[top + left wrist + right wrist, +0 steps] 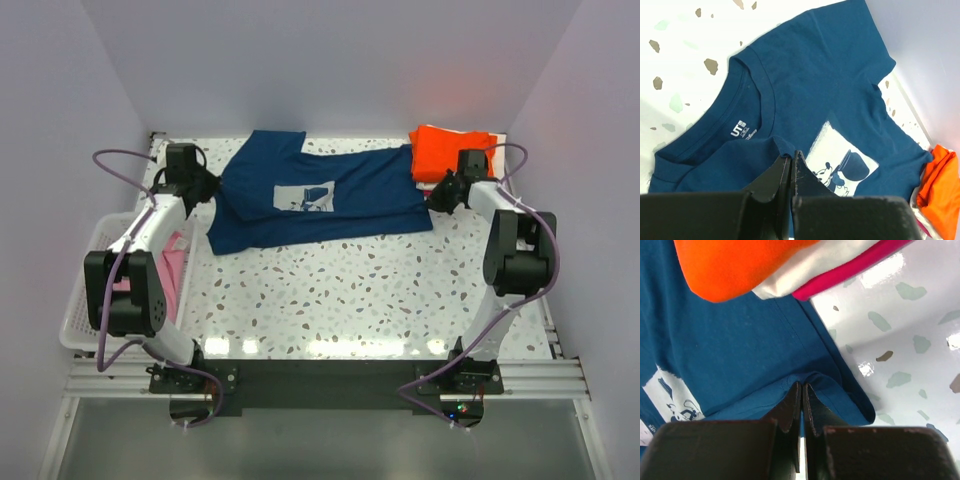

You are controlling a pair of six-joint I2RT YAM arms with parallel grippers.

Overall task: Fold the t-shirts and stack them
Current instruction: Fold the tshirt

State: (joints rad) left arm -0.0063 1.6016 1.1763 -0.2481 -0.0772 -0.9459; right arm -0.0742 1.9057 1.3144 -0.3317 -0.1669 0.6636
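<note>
Basket [78, 318] — navy shirt [350, 205] beside orange stack [445, 148]

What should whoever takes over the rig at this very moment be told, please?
Left gripper: shut, pinching the navy shirt beside its collar.
Right gripper: shut on the same shirt's hem end.
Navy shirt: spread print-up across the far side of the table, hem end by the stack.
Done: orange shirt, white shirt and red shirt folded and stacked in the far right corner, orange on top.
Left: fold the navy shirt and stack it, then the pink shirt, which lies in the basket on the left.
</note>
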